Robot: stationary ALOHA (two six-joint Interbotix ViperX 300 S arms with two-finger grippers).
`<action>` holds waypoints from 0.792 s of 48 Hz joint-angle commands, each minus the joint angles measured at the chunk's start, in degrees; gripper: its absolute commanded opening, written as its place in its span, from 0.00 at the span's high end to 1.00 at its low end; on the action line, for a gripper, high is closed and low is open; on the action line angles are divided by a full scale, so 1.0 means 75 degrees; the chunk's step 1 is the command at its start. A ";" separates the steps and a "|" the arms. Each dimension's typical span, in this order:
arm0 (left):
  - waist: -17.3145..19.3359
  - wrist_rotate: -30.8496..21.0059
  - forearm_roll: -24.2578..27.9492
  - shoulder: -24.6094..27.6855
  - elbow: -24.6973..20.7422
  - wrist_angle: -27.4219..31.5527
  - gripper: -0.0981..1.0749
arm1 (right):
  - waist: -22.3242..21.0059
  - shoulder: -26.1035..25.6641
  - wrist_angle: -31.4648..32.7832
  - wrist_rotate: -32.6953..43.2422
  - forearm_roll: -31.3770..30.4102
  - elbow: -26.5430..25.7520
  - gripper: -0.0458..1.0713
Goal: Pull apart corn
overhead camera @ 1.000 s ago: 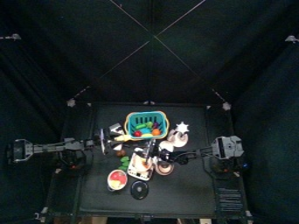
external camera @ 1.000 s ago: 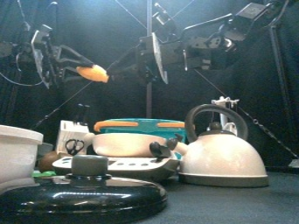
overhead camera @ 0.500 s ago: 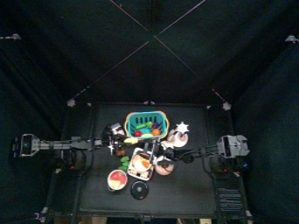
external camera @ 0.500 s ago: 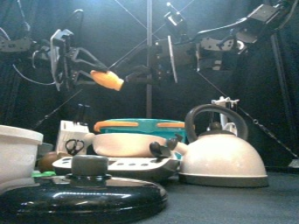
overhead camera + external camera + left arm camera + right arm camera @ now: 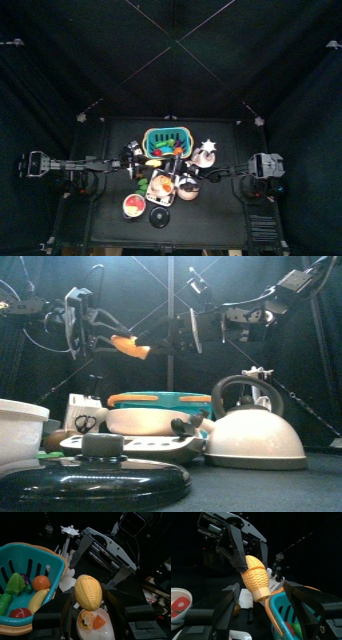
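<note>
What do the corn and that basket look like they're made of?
The corn looks like moulded plastic with a slightly glossy finish: uniform yellow, regular kernel rows, a soft sheen. The basket also looks like plastic: smooth teal slatted walls with an orange rim. Neither can be confirmed by sight alone.

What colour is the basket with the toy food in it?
Teal with an orange rim, the basket shows best in the left wrist view.

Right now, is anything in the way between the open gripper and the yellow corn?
No, nothing visible. The left gripper holds the corn up in the air above the table, and the right gripper is open with the free end of the cob pointing into the gap. The green basket sits lower down.
</note>
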 commanded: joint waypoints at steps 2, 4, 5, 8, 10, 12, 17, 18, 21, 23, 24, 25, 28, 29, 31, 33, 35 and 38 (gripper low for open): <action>-0.0035 0.0000 -0.0012 0.0000 -0.0234 -0.0035 0.41 | -0.0023 -0.0094 0.0094 0.0012 -0.0141 -0.0281 0.07; -0.0047 0.0000 -0.0012 0.0000 -0.0234 -0.0035 0.41 | -0.0035 -0.0059 0.0187 0.0012 -0.0199 -0.0352 0.07; -0.0047 0.0000 -0.0012 0.0000 -0.0246 -0.0035 0.41 | -0.0023 -0.0035 0.0234 0.0012 -0.0211 -0.0375 0.07; -0.0070 0.0000 -0.0012 0.0000 -0.0246 -0.0035 0.41 | -0.0035 0.0023 0.0398 0.0012 -0.0258 -0.0480 0.07; -0.0070 0.0000 -0.0012 0.0012 -0.0258 -0.0035 0.41 | -0.0047 0.0059 0.0492 0.0012 -0.0270 -0.0551 0.07; -0.0082 0.0000 -0.0012 0.0012 -0.0258 -0.0035 0.41 | -0.0047 0.0117 0.0598 0.0012 -0.0281 -0.0621 0.07; -0.0094 0.0000 -0.0012 0.0012 -0.0258 -0.0035 0.41 | -0.0047 0.0223 0.0762 0.0012 -0.0328 -0.0750 0.07; -0.0094 0.0000 -0.0012 0.0012 -0.0258 -0.0035 0.41 | -0.0047 0.0234 0.0785 0.0000 -0.0352 -0.0762 0.07; -0.0094 0.0000 -0.0012 0.0012 -0.0246 -0.0035 0.41 | -0.0059 0.0270 0.0855 0.0012 -0.0434 -0.0809 0.07; -0.0094 0.0000 -0.0012 0.0000 -0.0246 -0.0035 0.41 | -0.0047 0.0270 0.0879 0.0012 -0.0480 -0.0832 0.07; -0.0094 0.0000 -0.0012 0.0012 -0.0258 -0.0035 0.41 | -0.0059 0.0281 0.0879 0.0023 -0.0492 -0.0844 0.07; -0.0094 0.0000 -0.0012 0.0012 -0.0258 -0.0035 0.41 | -0.0047 0.0270 0.0879 0.0023 -0.0504 -0.0844 0.07; -0.0094 0.0012 0.0012 0.0035 -0.0258 -0.0035 0.41 | -0.0047 0.0258 0.0879 0.0023 -0.0516 -0.0867 0.07; -0.0094 0.0012 0.0000 0.0035 -0.0258 -0.0035 0.41 | -0.0059 0.0258 0.0879 0.0023 -0.0516 -0.0867 0.07; -0.0094 0.0012 0.0012 0.0070 -0.0258 -0.0035 0.41 | -0.0059 0.0246 0.0879 0.0023 -0.0516 -0.0879 0.07; -0.0094 0.0012 0.0012 0.0094 -0.0258 -0.0035 0.41 | -0.0047 0.0246 0.0891 0.0012 -0.0516 -0.0879 0.07; -0.0094 0.0012 0.0012 0.0129 -0.0270 -0.0035 0.41 | -0.0047 0.0234 0.0891 0.0023 -0.0516 -0.0879 0.07; -0.0094 0.0012 0.0023 0.0176 -0.0293 -0.0023 0.41 | -0.0059 0.0246 0.0914 0.0023 -0.0516 -0.0879 0.07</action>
